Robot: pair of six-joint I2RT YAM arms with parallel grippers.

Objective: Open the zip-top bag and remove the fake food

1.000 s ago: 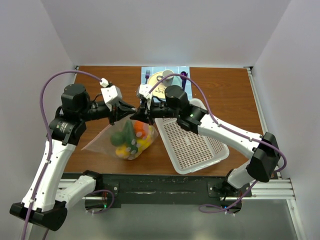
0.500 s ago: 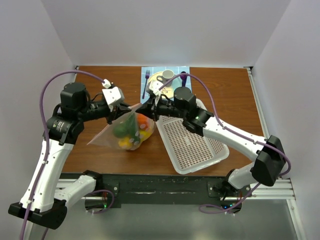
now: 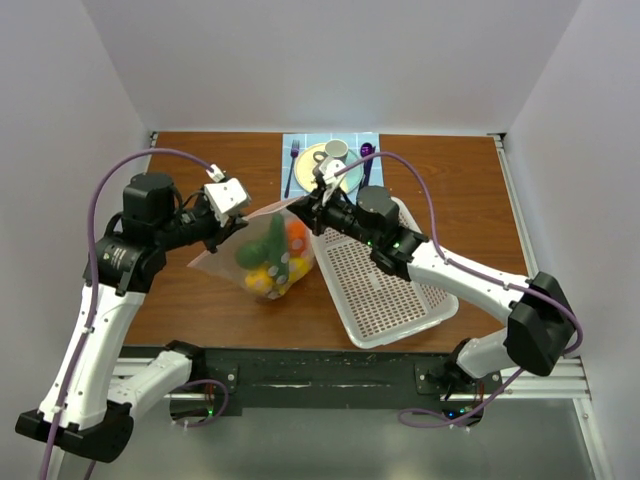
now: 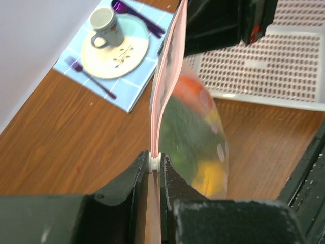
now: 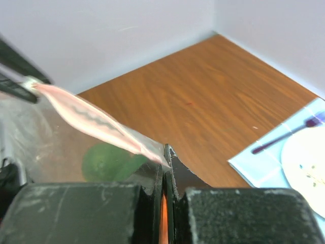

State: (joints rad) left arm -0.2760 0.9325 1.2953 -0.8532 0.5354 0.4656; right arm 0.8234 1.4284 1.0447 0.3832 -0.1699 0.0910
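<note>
The clear zip-top bag (image 3: 272,262) hangs between my two grippers above the table, its pinkish zip strip (image 4: 165,76) stretched taut. The fake food sits inside: a green piece (image 3: 254,255), an orange-red one (image 3: 296,235) and yellow pieces (image 3: 262,281). My left gripper (image 3: 243,222) is shut on the bag's white zip slider (image 4: 155,161) partway along the strip. My right gripper (image 3: 300,206) is shut on the strip's right corner (image 5: 163,156). A green fruit (image 5: 104,161) shows through the plastic in the right wrist view.
A white perforated basket (image 3: 385,290) lies right of the bag, under the right arm. At the back, a blue mat holds a plate (image 3: 312,168), a cup (image 3: 335,150), a purple fork (image 3: 291,170) and a purple spoon (image 3: 366,158).
The two grippers have moved apart, the right one to the right and back. The strip between them is stretched longer, and the bag has shifted slightly right.
</note>
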